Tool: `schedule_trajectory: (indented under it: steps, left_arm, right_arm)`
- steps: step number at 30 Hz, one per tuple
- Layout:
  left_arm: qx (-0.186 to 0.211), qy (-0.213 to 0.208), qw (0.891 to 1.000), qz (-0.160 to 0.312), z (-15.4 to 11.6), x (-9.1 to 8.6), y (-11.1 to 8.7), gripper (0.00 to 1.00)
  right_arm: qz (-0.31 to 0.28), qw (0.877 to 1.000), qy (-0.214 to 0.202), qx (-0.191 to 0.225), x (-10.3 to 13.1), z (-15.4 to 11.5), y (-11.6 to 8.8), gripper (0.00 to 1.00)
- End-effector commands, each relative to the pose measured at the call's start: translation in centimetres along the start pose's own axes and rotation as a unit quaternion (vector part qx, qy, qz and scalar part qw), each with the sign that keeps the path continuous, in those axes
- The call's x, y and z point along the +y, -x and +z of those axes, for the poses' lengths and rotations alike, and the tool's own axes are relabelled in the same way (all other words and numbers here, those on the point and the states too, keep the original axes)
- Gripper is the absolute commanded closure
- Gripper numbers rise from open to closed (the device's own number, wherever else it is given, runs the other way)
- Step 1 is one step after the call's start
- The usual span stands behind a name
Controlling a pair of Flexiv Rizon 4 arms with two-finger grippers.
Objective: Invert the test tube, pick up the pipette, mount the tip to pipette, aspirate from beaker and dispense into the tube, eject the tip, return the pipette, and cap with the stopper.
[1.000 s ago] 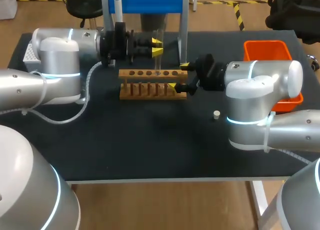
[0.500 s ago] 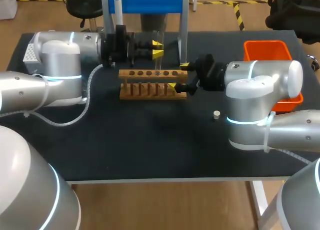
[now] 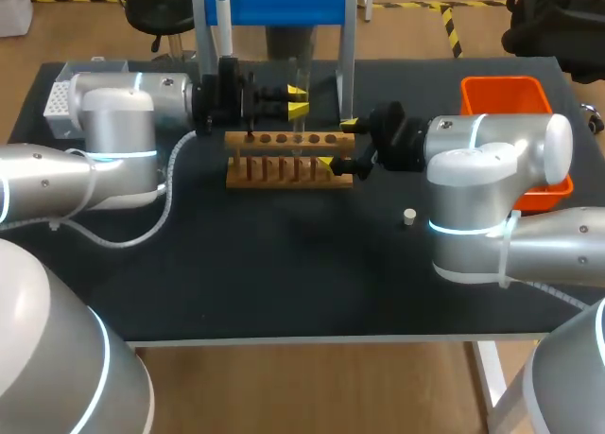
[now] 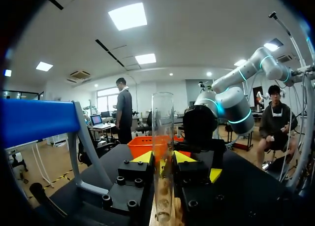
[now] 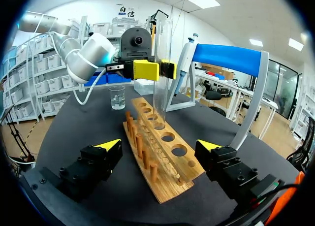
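Observation:
A clear test tube (image 3: 301, 79) stands upright over the wooden rack (image 3: 284, 180), its lower end at one of the rack's holes. My left gripper (image 3: 296, 103) is shut on the test tube (image 4: 163, 132), which sits between its yellow fingertips (image 4: 142, 157). My right gripper (image 3: 337, 144) is open, its fingers straddling the rack's right end without touching it; the rack (image 5: 170, 152) lies between them in the right wrist view, with the left gripper (image 5: 152, 70) beyond. The pipette (image 3: 223, 8) hangs on the blue stand (image 3: 284, 4). A small stopper (image 3: 408, 217) lies on the table.
An orange bin (image 3: 506, 94) sits at the back right, partly behind my right arm. A white tip box (image 3: 59, 101) is at the back left. The glass beaker (image 5: 117, 97) stands beyond the rack's far end, on the side away from the stand.
My left gripper has come down with the test tube, bringing the tube's lower end to the rack. The right arm has not moved.

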State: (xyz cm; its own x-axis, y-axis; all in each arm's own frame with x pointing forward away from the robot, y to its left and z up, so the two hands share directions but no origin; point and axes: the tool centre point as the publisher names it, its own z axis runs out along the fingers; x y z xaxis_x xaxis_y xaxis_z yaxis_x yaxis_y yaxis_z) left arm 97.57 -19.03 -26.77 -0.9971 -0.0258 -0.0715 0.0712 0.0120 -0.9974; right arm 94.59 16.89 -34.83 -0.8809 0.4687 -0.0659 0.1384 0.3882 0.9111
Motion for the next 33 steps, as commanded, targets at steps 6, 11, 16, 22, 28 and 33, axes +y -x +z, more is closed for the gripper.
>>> schedule_trajectory:
  steps: [6, 11, 16, 22, 28, 33]
  left_arm:
    - [-0.005, -0.007, 1.0, 0.002, 0.1, 1.1, 0.2, 1.0]
    - [-0.006, -0.009, 1.0, 0.001, 0.0, 1.4, 0.2, 1.0]
    - [-0.009, -0.012, 1.0, 0.0, -0.1, 1.7, 0.2, 1.0]
    - [-0.012, -0.017, 1.0, -0.001, -0.3, 2.3, 0.2, 1.0]
    - [-0.015, -0.018, 1.0, 0.002, -0.5, 2.7, 0.2, 1.0]
    - [-0.016, -0.021, 1.0, 0.002, -0.5, 3.1, 0.2, 1.0]
  right_arm:
    - [0.0, 1.0, 0.001, -0.001, -0.1, 0.1, 0.0, 0.0]
    - [0.0, 1.0, 0.001, -0.001, -0.1, 0.1, 0.0, 0.0]
    - [0.0, 1.0, 0.001, -0.001, -0.1, 0.1, 0.0, 0.0]
    - [0.0, 1.0, 0.001, -0.001, -0.1, 0.1, 0.0, 0.0]
    - [0.0, 1.0, 0.001, -0.001, -0.1, 0.1, 0.0, 0.0]
    - [0.0, 1.0, 0.001, -0.001, -0.1, 0.1, 0.0, 0.0]
